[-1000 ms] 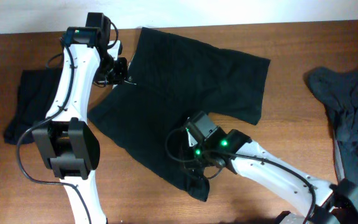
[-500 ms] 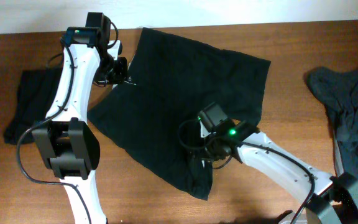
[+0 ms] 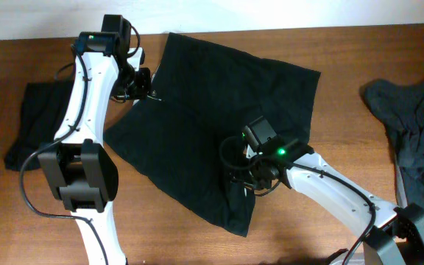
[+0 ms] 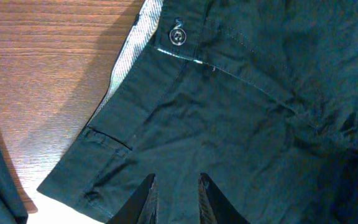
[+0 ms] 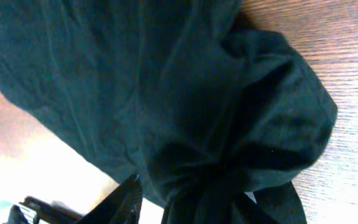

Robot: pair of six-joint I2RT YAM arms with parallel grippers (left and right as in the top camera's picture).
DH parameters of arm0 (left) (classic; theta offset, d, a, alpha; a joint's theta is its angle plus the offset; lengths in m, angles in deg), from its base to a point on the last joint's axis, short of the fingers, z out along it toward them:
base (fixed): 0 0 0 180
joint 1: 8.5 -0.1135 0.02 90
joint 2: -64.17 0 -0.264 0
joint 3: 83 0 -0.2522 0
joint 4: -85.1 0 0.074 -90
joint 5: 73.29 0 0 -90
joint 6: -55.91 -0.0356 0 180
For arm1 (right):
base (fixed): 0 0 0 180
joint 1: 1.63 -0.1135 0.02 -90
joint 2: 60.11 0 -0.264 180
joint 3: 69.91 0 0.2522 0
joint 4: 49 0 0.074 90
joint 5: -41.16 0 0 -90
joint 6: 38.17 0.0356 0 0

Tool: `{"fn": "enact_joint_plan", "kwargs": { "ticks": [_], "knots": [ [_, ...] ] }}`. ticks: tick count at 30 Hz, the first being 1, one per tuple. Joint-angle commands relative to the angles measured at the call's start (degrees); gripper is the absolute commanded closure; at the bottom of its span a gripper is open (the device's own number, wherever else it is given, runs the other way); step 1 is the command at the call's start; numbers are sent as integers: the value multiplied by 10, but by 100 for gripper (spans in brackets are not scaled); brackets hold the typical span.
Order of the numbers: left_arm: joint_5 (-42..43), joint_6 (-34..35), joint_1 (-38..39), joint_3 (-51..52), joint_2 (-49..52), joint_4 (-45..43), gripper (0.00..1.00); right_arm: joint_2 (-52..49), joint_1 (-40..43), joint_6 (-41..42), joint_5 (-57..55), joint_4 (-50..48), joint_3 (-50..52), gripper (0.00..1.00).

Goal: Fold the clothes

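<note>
Where the brown wooden desk [image 3: 344, 51] filled the overhead view, we saw the black shorts [image 3: 219, 96] spread across its middle. Their waist end lay toward the far left, one leg reached to the right, and the other ran down toward the near edge. A crumpled grey garment [image 3: 418, 125] lay at the right edge, well apart from the shorts. A smaller dark garment [image 3: 32, 125] sat at the left, beside the left arm [image 3: 87, 96].

That white arm stretched from the near side to the far left, and the right arm [image 3: 330, 195] came in from the near right corner. The left tool [image 3: 140, 82] was at the middle of the waist edge of the shorts. In its own camera the left tool [image 4: 178, 199] hung over the flat cloth with its tips a little apart. They were not pinching any fabric.

The right tool [image 3: 245, 184] sat over the near leg of the shorts. Its camera showed a bunched fold of the cloth [image 5: 260, 124] and one finger [image 5: 126, 199] beside it. The other side was covered, so we could not tell whether the fold was gripped.

The waistband [image 4: 135, 56] showed a pale inner strip, and a small dark button [image 4: 178, 37] lay on it.
</note>
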Motion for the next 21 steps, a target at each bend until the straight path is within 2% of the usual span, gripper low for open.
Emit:
{"fn": "enact_joint_plan", "kwargs": {
  "ticks": [1,8,15,21],
  "knots": [
    [-17,3,1,0,-1,-1,78,-3,5,45,-31,3,2,55],
    [-17,3,1,0,-1,-1,78,-3,48,61,-23,0,32,54],
    [-17,3,1,0,-1,-2,78,-3,117,39,61,-58,80,54],
    [-17,3,1,0,-1,-2,78,-3,152,39,72,-59,85,53]
  ]
}}
